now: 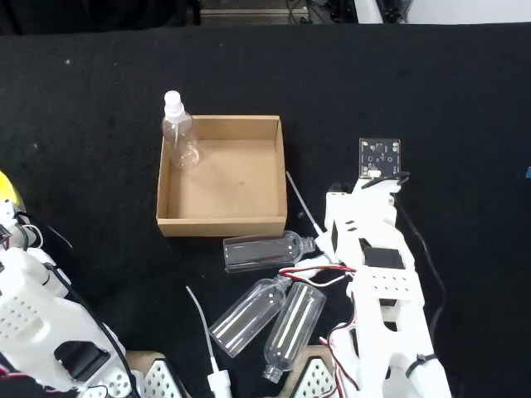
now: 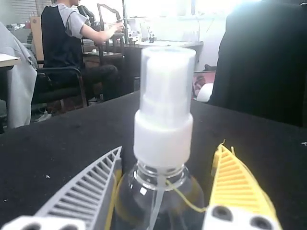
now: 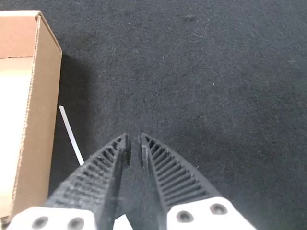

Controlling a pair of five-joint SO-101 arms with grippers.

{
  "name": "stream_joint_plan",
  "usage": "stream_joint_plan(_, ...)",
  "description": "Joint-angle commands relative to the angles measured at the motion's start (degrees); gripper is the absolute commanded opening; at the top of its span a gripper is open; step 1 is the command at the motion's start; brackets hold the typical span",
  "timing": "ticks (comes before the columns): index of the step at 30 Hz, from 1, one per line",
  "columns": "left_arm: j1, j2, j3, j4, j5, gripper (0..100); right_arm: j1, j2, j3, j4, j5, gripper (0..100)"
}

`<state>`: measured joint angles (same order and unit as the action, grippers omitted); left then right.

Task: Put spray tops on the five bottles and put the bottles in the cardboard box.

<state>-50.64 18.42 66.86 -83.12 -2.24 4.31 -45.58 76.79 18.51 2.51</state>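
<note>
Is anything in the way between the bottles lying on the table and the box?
Nothing visible. The nearest lying bottle rests beside the near wall of the cardboard box, nothing between them. A capped bottle stands in a far corner.
</note>
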Motion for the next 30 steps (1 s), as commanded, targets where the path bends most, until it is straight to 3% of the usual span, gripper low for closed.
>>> stream_joint_plan(1, 0.5, 0.4, 0.1, 0.1, -0.4, 27, 0.2, -0.5, -0.3, -1.3, 0.2, 1.5)
stream_joint_plan(18, 0.7, 2.2, 0.1, 0.1, -0.3, 27, 0.2, -0.8, 0.4, -1.7, 0.2, 1.5)
stream_joint_plan(21, 0.7, 2.2, 0.1, 0.1, -0.3, 18, 0.2, -0.8, 0.4, -1.7, 0.2, 1.5)
stream_joint_plan(24, 0.7, 2.2, 0.1, -0.3, -0.5, 2, 0.2, -0.8, 0.4, -1.7, 0.2, 1.5)
stream_joint_plan(30, 1.2, 1.5, 0.7, -0.4, -0.1, 7, 0.3, -0.8, 0.4, -1.7, 0.2, 1.5)
